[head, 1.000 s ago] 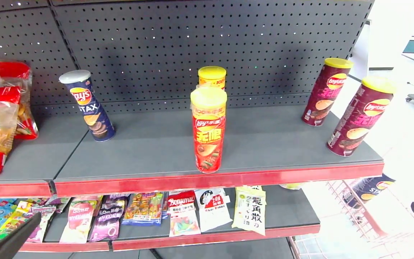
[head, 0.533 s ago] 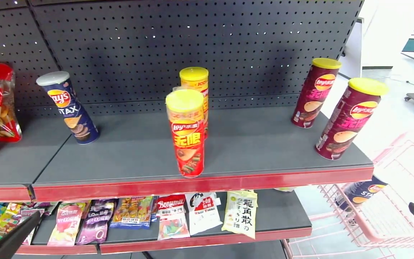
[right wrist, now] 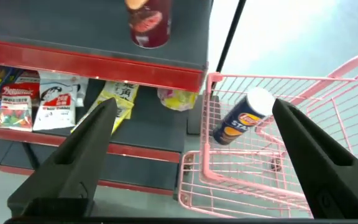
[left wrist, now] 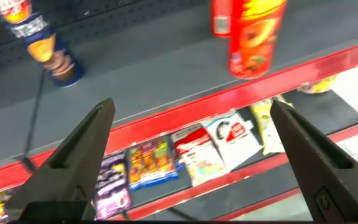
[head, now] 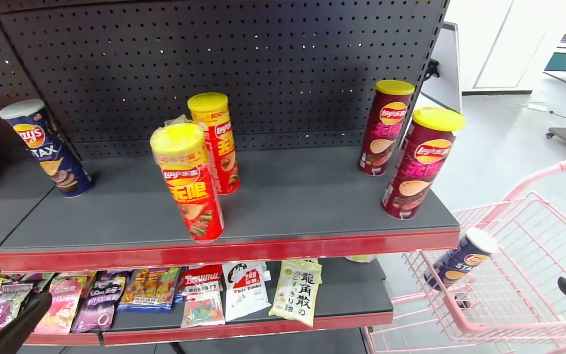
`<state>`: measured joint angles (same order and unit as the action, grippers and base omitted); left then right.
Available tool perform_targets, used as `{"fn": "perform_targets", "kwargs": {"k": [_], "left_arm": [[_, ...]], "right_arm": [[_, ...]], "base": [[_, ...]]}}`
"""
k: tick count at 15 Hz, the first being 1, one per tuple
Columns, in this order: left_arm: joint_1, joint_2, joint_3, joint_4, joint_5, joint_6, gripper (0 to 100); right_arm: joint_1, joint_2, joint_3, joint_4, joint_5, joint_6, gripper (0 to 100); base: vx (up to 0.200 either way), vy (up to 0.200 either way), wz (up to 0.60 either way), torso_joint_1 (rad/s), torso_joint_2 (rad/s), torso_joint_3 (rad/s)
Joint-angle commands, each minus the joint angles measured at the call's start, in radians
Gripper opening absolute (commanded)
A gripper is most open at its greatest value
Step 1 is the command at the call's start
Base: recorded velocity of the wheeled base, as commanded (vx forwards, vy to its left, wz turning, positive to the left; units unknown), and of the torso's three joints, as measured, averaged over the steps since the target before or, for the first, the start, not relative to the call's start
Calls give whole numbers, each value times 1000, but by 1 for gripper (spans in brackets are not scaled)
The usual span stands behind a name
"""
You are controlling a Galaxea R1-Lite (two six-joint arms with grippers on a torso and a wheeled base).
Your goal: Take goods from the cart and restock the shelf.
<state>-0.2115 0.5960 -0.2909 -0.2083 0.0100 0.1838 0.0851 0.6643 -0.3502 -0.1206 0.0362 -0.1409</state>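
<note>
- The left tool [left wrist: 191, 104] is holding its two dark fingers wide apart, with nothing between them. It is hovering low in front of the shelving, on the robot's left side.
- The right tool [right wrist: 194, 102] is also holding its fingers wide apart and is gripping nothing. It is hovering on the robot's right side, near the cart [right wrist: 272, 78].
- The blue can [right wrist: 244, 116] is lying tilted inside the pink wire cart, at the corner nearest the shelving. Its white lid is pointing up and away from the shelving.
- The upper shelf [head: 288, 196] is carrying five upright cans in front of a dark perforated back panel [head: 214, 59].
- The front red can [head: 188, 184] is standing at the shelf's red front edge, and the rear red can [head: 216, 142] is standing just behind it. Both are wearing yellow lids.
- At the shelf's right end, the rear maroon can [head: 388, 128] is standing near the back panel. The front maroon can [head: 420, 164] is standing near the front edge.
- The second blue can [head: 47, 147] is standing near the back panel, towards the left.
- The lower shelf [head: 352, 290] is holding a row of snack packets [head: 150, 290] lying flat along its front.
</note>
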Motion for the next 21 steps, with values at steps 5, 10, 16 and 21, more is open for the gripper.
{"fn": "perform_targets", "kwargs": {"k": [5, 10, 16, 21], "left_arm": [[-5, -220, 22, 148, -30, 0, 100], [-6, -258, 21, 176, -30, 0, 100], [-8, -275, 22, 176, -31, 0, 100], [-8, -286, 22, 178, -31, 0, 100]], "right_arm": [[1, 1, 23, -1, 2, 1, 100], [1, 8, 25, -2, 10, 1, 100], [1, 20, 36, -8, 7, 0, 100], [-2, 21, 57, -8, 5, 0, 100]], "base": [[0, 0, -120, 0, 0, 1], [0, 0, -600, 3, 6, 1], [0, 0, -300, 1, 3, 0], [0, 0, 0, -60, 143, 82]]}}
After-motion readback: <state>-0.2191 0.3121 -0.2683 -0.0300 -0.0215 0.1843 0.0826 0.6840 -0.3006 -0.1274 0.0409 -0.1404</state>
